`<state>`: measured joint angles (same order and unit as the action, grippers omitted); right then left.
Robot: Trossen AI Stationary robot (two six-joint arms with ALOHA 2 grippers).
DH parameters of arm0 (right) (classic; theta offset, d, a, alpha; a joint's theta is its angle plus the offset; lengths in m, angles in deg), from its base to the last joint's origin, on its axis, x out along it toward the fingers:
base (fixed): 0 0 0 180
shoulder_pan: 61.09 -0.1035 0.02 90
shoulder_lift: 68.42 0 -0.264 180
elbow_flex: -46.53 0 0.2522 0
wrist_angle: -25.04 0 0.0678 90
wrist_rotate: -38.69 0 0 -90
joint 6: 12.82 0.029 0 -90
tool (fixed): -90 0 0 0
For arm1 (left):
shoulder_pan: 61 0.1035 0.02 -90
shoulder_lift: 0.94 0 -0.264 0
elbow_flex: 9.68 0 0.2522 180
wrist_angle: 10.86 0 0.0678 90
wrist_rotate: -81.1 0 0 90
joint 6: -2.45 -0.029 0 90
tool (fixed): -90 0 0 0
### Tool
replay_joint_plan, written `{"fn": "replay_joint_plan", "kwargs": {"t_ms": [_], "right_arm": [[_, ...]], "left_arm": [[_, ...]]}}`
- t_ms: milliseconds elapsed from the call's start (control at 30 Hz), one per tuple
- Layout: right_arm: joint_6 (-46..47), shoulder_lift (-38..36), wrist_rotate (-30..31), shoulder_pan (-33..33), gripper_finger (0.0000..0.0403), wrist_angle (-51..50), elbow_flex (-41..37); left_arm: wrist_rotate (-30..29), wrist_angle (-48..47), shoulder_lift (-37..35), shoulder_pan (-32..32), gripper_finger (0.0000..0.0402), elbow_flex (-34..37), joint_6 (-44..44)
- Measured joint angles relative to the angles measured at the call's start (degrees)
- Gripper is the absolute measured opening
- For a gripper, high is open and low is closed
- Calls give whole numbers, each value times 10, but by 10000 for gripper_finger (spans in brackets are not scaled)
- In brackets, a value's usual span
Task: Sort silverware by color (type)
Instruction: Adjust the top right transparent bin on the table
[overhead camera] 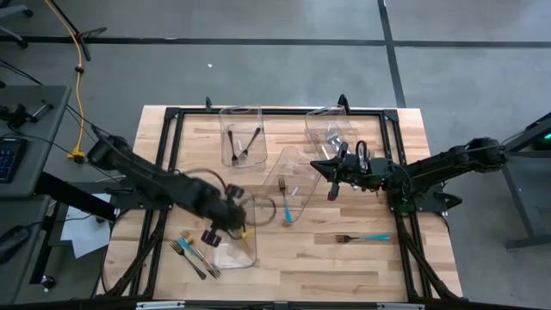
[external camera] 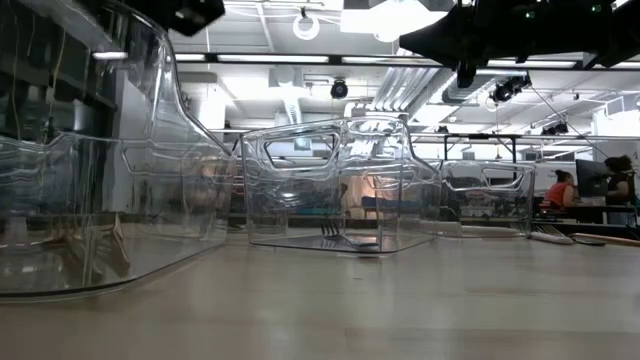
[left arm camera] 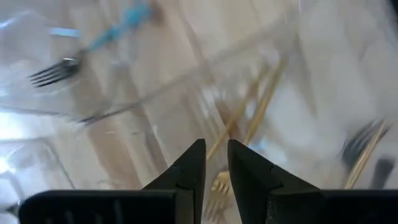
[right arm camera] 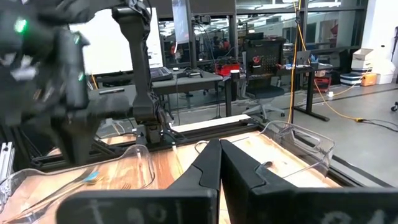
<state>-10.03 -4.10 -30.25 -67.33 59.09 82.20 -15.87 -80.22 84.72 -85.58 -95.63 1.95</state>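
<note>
Dark left gripper (left arm camera: 216, 163), jaws narrowly parted and holding nothing, hovers over slim gold forks (left arm camera: 239, 121) at lower centre.

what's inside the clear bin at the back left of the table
The back-left clear bin holds black utensils, two with handles spread apart. Nothing of another color shows inside.
</note>
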Motion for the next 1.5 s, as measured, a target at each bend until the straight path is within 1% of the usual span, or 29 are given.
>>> {"fn": "replay_joint_plan", "kwargs": {"t_ms": [67, 133, 167, 233, 367, 433, 533, 633, 700, 767, 933, 1000, 1067, 1100, 1167, 1200, 1333, 1433, 1500], "right_arm": [[4, 0, 0, 0, 0, -1, 0], [13, 0, 0, 0, 0, -1, 0], [13, 0, 0, 0, 0, -3, 0], [13, 0, 0, 0, 0, -4, 0], [13, 0, 0, 0, 0, -8, 0], [13, 0, 0, 0, 0, -9, 0], [13, 0, 0, 0, 0, -10, 0], [13, 0, 0, 0, 0, -9, 0], [13, 0, 0, 0, 0, -8, 0], [13, 0, 0, 0, 0, -9, 0], [18, 0, 4, 0, 0, -9, 0], [44, 0, 24, 0, 0, -18, 0], [76, 0, 63, 0, 0, -39, 2], [88, 0, 86, 1, 0, -69, 9], [111, -9, 117, 11, 0, -180, 40], [131, -15, 123, 19, 0, -263, 70], [236, -17, 133, 60, 0, -653, 206], [332, -5, 176, 90, 0, -878, 272], [398, -1, 205, 109, 0, -990, 295]], "left_arm": [[0, 36, -38, 14, 62, 11, 20], [0, 92, -85, 26, 62, 42, 21], [-3, 135, -111, 31, 62, 65, 13], [-17, 238, -165, 41, 60, 125, -12], [-52, 452, -268, 61, 45, 267, -84], [-76, 578, -309, 71, 36, 336, -112], [-90, 750, -353, 88, 27, 427, -146], [-90, 862, -377, 98, 22, 493, -161], [-89, 904, -386, 102, 21, 522, -162], [-90, 921, -389, 104, 22, 539, -162], [-89, 914, -389, 104, 23, 547, -148], [-88, 915, -385, 104, 23, 546, -112], [-89, 914, -385, 104, 23, 546, -75], [-90, 915, -385, 104, 23, 546, -65], [-91, 915, -385, 104, 23, 546, -59], [-90, 915, -385, 104, 23, 546, -58], [-91, 915, -385, 104, 24, 546, -71], [-92, 915, -385, 104, 23, 546, -76], [-92, 915, -385, 104, 24, 546, -73]]}}
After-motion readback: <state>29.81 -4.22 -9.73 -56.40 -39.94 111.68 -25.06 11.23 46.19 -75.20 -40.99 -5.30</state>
